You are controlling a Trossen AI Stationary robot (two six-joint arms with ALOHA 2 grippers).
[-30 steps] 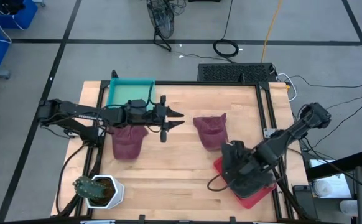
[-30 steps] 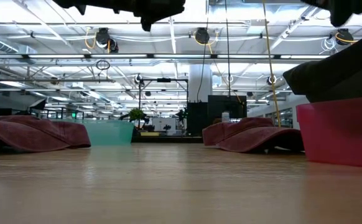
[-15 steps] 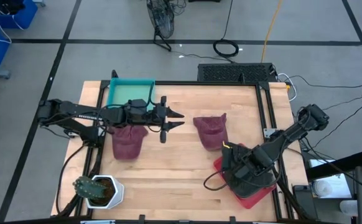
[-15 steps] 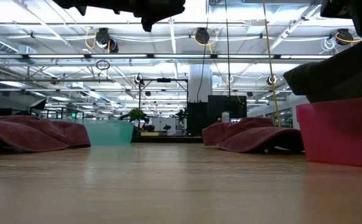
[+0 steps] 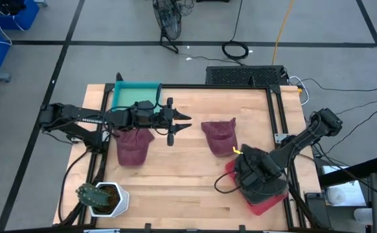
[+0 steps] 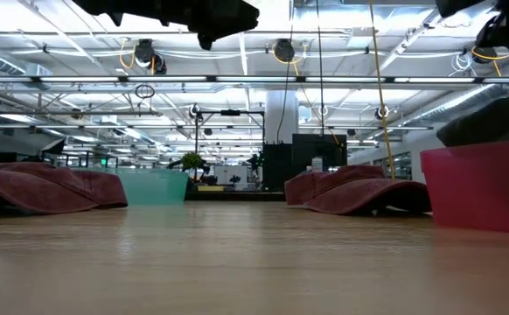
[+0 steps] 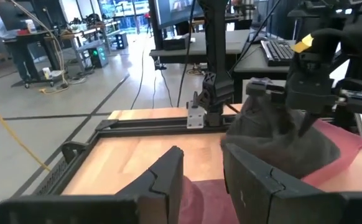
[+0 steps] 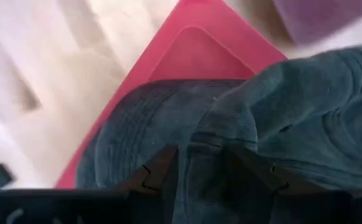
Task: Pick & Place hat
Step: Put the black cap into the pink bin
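Item 1, dark grey hat (image 5: 261, 183): soft denim-like cloth, seamed crown, crumpled. It hung from my right tool (image 5: 258, 173) over the red tray (image 5: 266, 206) at the near right of the tabletop (image 5: 188, 175). In the right wrist view the cloth (image 8: 243, 143) was bunched between the tool's two fingers (image 8: 153, 171), so I logged that tool as clamped on the hat, lowest folds still inside the tray.

Risks noted:
- Grip looked to sit on a fold rather than the brim; limp cloth could slide out during the lowering.
- A trailing edge might catch the tray rim and drag the tray along the wood.
- The carry path passed near the maroon hat (image 5: 219, 136) just beyond the tray; a low swing could brush it.

Item 2, left tool (image 5: 175, 124): parked above the far left half of the tabletop, over the gap between the two maroon hats, fingers (image 7: 168, 177) set a narrow gap apart and holding nothing.

Item 3, second maroon hat (image 5: 134, 146): flat on the left side, partly under the left arm.

Item 4, teal tray (image 5: 135, 96): far left corner, contents I could not make out.

Item 5, potted plant (image 5: 101, 197): near left corner, well apart from the work.
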